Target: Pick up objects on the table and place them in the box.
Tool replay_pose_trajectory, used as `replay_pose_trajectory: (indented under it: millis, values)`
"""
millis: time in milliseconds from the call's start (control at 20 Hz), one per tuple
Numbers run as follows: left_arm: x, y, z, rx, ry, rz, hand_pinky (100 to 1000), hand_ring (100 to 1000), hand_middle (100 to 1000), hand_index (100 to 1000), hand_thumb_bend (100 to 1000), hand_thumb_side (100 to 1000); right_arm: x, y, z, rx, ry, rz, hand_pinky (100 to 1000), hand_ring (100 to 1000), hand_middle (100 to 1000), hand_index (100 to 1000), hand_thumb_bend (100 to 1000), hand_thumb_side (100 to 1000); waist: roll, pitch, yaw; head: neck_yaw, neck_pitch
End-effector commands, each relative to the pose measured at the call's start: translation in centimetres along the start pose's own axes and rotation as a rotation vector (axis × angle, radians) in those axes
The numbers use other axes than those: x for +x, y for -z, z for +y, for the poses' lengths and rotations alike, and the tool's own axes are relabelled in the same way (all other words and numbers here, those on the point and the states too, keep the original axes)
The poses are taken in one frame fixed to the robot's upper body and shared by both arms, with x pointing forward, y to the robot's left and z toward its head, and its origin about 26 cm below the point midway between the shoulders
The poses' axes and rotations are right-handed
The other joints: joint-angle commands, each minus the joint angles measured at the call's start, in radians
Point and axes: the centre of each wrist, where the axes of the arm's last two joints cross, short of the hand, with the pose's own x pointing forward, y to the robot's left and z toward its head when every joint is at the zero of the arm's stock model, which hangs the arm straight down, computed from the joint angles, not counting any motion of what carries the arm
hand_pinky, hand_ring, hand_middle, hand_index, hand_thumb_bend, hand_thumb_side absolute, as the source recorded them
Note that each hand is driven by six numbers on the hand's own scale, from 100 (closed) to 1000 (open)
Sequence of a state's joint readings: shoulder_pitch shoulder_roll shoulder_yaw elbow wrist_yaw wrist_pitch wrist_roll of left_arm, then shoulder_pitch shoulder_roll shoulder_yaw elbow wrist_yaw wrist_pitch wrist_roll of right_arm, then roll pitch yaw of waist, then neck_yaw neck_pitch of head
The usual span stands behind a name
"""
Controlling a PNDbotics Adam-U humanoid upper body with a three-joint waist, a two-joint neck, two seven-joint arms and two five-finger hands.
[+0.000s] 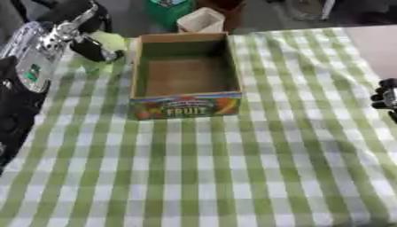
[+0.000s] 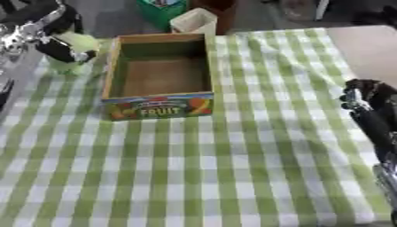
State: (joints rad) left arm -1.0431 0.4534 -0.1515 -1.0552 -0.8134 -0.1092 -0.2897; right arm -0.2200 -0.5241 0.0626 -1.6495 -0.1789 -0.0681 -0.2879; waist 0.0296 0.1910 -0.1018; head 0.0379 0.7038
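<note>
An open cardboard box (image 1: 186, 95) with a colourful "FRUIT" label on its front stands on the green-and-white checked tablecloth; its inside looks bare. My left hand (image 1: 91, 48) is just left of the box's far left corner, fingers curled round a pale green rounded object (image 1: 107, 41), held a little above the cloth. The object's lower part shows under the hand. My right hand (image 2: 364, 95) hangs in the air near the right edge of the table, well away from the box; its fingers are too dark to read.
Beyond the table's far edge stand a green container (image 2: 161, 11) and a pale basket-like bin (image 2: 194, 21). The table's right edge (image 2: 364, 48) borders a bare pinkish surface. The tablecloth (image 1: 201, 168) spreads wide in front of the box.
</note>
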Motion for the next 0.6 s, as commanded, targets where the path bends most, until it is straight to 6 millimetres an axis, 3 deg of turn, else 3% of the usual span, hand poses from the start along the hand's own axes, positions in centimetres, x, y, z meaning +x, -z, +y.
replay_pose_trajectory:
  millis: [50, 200, 450, 600]
  values:
    - [2.3, 1.1, 1.1, 0.047, 0.02, -0.058, 355, 200, 161, 327, 460, 100, 0.9, 0.6, -0.3, 0.013, -0.006, -0.031, 608, 614, 561, 660, 100, 502, -0.002, -0.015, -0.008, 0.012, -0.009]
    - [3.8, 2.2, -0.5, 0.04, 0.018, -0.078, 364, 206, 164, 330, 461, 100, 1.1, 0.9, 0.0, 0.025, 0.0, -0.041, 608, 614, 561, 660, 100, 503, 0.0, -0.008, -0.03, 0.026, -0.017]
    - [4.7, 3.1, -3.4, 0.03, 0.004, -0.071, 379, 225, 183, 350, 464, 100, 1.4, 1.1, 0.3, 0.04, 0.007, -0.049, 608, 614, 561, 660, 100, 505, 0.004, 0.006, -0.057, 0.041, -0.028]
    - [4.8, 3.2, -4.8, 0.019, 0.005, -0.067, 459, 368, 315, 459, 587, 100, 1.4, 1.2, 0.4, 0.041, 0.009, -0.05, 608, 614, 561, 660, 100, 508, 0.005, 0.009, -0.06, 0.041, -0.029]
